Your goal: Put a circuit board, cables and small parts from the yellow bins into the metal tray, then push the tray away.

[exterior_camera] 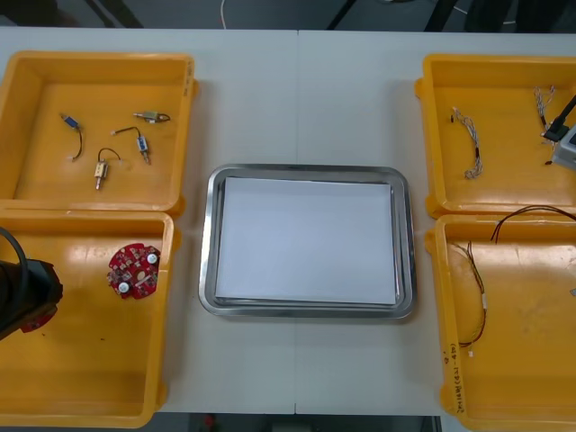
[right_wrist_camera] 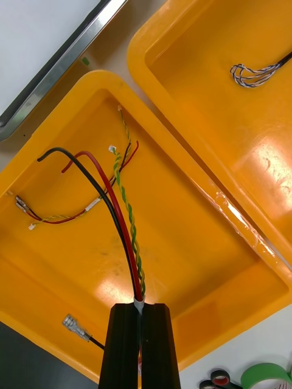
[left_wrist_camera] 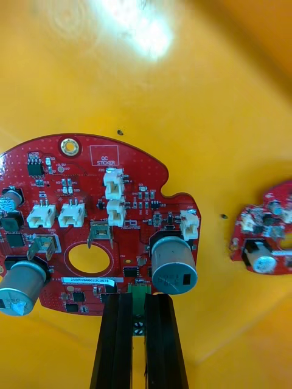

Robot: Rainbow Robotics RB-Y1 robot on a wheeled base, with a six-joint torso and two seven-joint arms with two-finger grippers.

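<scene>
My left gripper (left_wrist_camera: 139, 304) is shut on the edge of a round red circuit board (left_wrist_camera: 109, 200), which hangs over the floor of the near left yellow bin (exterior_camera: 90, 378). In the front view that gripper (exterior_camera: 29, 301) is at the bin's left side, with the board's rim (exterior_camera: 38, 319) peeking out below it. A second red board (exterior_camera: 133, 270) lies nearby in the same bin. My right gripper (right_wrist_camera: 140, 316) is shut on a red, black and yellow cable bundle (right_wrist_camera: 121, 213), held above the near right bin (right_wrist_camera: 201, 243). The white-lined metal tray (exterior_camera: 306, 308) sits between the bins.
Several small metal parts (exterior_camera: 101, 169) lie in the far left bin (exterior_camera: 99, 67). Twisted blue and white cables (exterior_camera: 471, 144) lie in the far right bin (exterior_camera: 495, 72). Another red and yellow cable (right_wrist_camera: 61, 216) rests on the near right bin's floor. Tape rolls (right_wrist_camera: 261, 377) lie beyond that bin.
</scene>
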